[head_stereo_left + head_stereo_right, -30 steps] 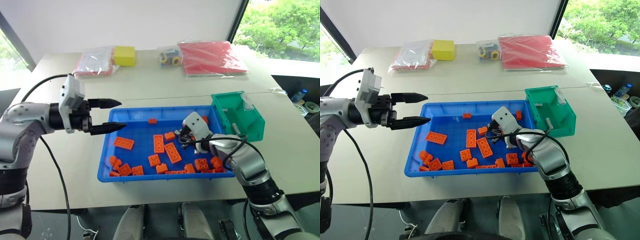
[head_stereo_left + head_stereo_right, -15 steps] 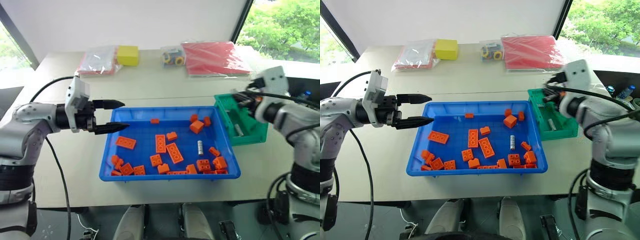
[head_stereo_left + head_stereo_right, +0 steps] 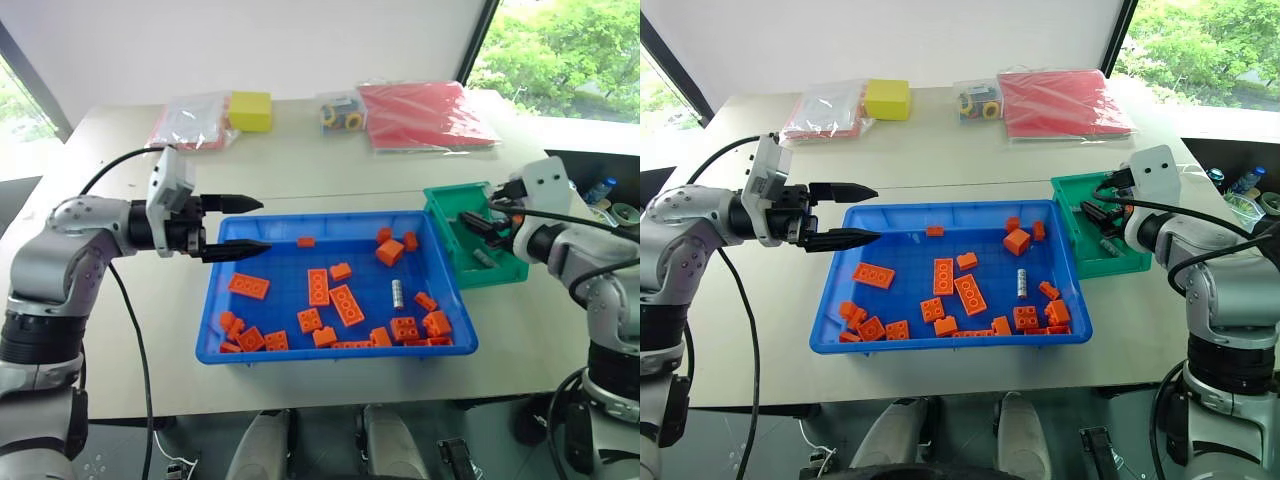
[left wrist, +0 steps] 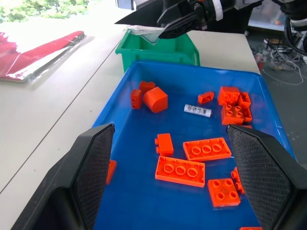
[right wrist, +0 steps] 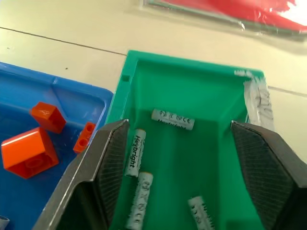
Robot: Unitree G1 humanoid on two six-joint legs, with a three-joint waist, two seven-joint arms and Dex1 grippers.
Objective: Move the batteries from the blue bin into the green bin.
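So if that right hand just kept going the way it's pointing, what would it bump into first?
Most likely the floor of the green bin, among the batteries lying there. The right hand, open, looks straight into it; depth is hard to judge.

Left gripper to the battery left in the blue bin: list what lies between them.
In the left wrist view, orange bricks on the blue bin floor lie between the open left gripper and the battery.

Four silver batteries (image 5: pixel 173 119) lie flat in the green bin (image 5: pixel 192 72) under the right end effector (image 5: pixel 180 158); one battery (image 3: pixel 397 293) lies among bricks in the blue bin (image 3: pixel 330 222).
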